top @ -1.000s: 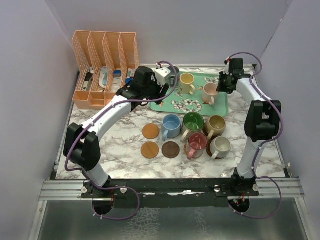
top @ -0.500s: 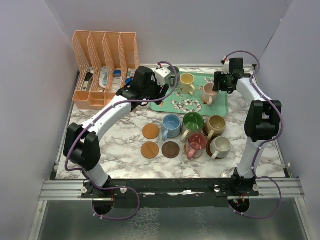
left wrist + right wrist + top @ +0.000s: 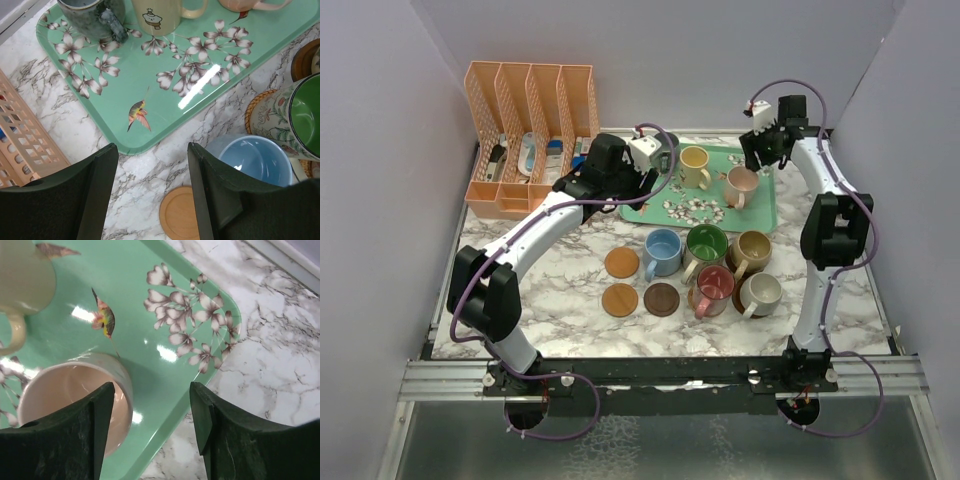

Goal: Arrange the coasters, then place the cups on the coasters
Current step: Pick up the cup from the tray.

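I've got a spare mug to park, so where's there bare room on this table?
Bare marble lies left of the three empty coasters, in front of the orange file rack, though the left arm spans above it. The tray's near half is free too. It's crowded right of those coasters, where five cups cluster.

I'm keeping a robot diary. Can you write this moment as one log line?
left gripper: open, empty | right gripper: open, above pink cup | tray: three cups | bare coasters: three
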Controlling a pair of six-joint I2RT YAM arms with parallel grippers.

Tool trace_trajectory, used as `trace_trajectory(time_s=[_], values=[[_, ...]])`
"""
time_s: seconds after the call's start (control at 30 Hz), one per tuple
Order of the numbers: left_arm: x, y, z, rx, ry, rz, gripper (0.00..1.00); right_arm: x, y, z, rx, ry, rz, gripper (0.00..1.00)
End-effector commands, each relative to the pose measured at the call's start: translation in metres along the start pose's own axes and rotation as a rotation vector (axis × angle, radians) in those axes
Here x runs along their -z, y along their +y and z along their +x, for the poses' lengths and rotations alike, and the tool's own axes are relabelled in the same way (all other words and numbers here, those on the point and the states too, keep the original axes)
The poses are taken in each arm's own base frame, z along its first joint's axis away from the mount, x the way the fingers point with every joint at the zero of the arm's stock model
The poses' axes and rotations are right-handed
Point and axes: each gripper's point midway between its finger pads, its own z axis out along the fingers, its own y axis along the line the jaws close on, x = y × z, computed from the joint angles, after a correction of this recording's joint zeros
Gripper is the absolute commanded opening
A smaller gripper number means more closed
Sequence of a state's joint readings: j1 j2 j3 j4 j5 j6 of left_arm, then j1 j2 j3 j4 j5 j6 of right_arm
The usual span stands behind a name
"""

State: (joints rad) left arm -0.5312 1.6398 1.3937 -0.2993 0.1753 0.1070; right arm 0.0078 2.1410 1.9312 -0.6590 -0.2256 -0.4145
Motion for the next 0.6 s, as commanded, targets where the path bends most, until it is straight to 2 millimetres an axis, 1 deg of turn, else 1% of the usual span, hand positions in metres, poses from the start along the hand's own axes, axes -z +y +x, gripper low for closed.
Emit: trace_trajectory(time_s=[0.0, 0.13, 0.27, 0.47, 0.57], values=[[0.012, -0.001, -0.013, -0.014, -0.051, 0.002, 0.61, -0.015, 0.011, 0.015, 0.131, 0.072, -0.115, 0.61], [0.012, -0.001, -0.012, -0.014, -0.050, 0.004, 0.61, -0.019, 0.011, 0.016, 0.167, 0.081, -0.136, 0.61], [0.011, -0.001, -0.012, -0.014, -0.051, 0.006, 0.61, -0.022, 0.015, 0.017, 0.201, 0.078, -0.168, 0.59], [0.008, -0.003, -0.010, -0.011, -0.046, 0.016, 0.61, -0.027, 0.032, 0.019, 0.288, 0.079, -0.277, 0.54], [0.008, -0.003, -0.011, -0.011, -0.047, 0.017, 0.61, -0.030, 0.037, 0.020, 0.329, 0.091, -0.304, 0.50]])
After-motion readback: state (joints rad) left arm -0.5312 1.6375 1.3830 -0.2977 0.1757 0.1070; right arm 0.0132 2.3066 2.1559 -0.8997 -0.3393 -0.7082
